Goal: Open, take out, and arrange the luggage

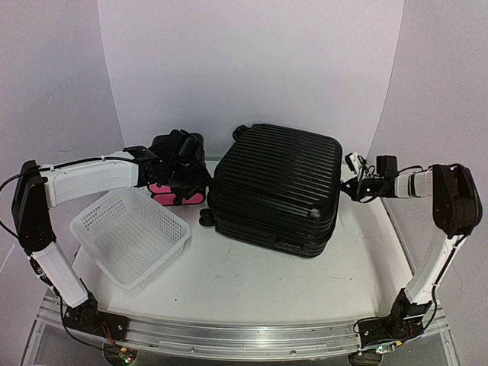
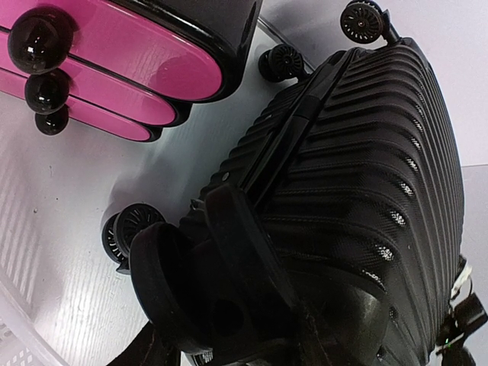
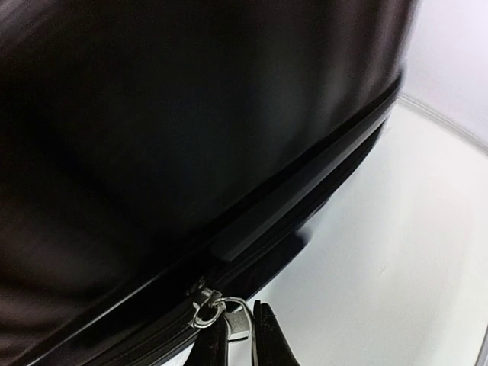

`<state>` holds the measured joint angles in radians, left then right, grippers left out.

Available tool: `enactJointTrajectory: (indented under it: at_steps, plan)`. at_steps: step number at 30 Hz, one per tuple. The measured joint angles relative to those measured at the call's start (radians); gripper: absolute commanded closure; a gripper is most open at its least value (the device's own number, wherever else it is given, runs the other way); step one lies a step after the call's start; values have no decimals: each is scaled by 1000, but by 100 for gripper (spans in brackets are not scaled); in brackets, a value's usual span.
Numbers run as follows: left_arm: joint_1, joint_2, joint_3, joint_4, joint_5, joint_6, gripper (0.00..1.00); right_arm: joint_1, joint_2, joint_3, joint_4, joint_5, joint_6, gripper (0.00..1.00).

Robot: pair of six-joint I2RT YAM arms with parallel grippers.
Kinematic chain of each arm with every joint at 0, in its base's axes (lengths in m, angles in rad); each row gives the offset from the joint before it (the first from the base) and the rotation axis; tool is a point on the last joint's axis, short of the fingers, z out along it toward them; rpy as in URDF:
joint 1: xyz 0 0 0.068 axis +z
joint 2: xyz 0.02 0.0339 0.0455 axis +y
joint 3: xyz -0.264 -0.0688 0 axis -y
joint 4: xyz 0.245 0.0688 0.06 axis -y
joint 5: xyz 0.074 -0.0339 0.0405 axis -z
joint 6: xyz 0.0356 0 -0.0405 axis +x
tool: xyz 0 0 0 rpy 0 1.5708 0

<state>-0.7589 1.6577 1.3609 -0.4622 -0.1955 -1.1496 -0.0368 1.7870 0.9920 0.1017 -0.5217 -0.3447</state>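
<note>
- The luggage (image 1: 274, 187) lies flat and shut in the middle of the bench (image 1: 252, 290), wheels to the left. I judge the opening step is only starting.
- The white basket (image 1: 130, 236) sits near left, mouth up, probably to receive what comes out.
- The drawer box (image 1: 164, 191) with pink fronts stands just left of the luggage, towards the far side.
- My left end effector (image 1: 187, 168) rests against the luggage's left corner by a wheel (image 2: 126, 232), fingers partly apart. It looks placed to brace the case, but I cannot tell whether it grasps anything.
- My right end effector (image 3: 236, 335) is clenched on the zipper pull (image 3: 227, 314) at the right side, already drawing it along the seam.
</note>
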Motion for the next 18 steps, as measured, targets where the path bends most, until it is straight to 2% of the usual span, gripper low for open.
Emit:
enactJointTrajectory:
  at_steps: [7,13,15,18]
  plan:
    - [1,-3,0,0,3,20,85,-50,277,309,98,-15,13,100]
    - [3,-3,0,1,7,42,84,-53,502,607,86,-137,15,100]
    - [3,-3,0,4,7,50,83,-53,583,714,82,-204,29,100]
    - [3,-3,11,6,7,84,73,-51,689,845,130,-266,79,100]
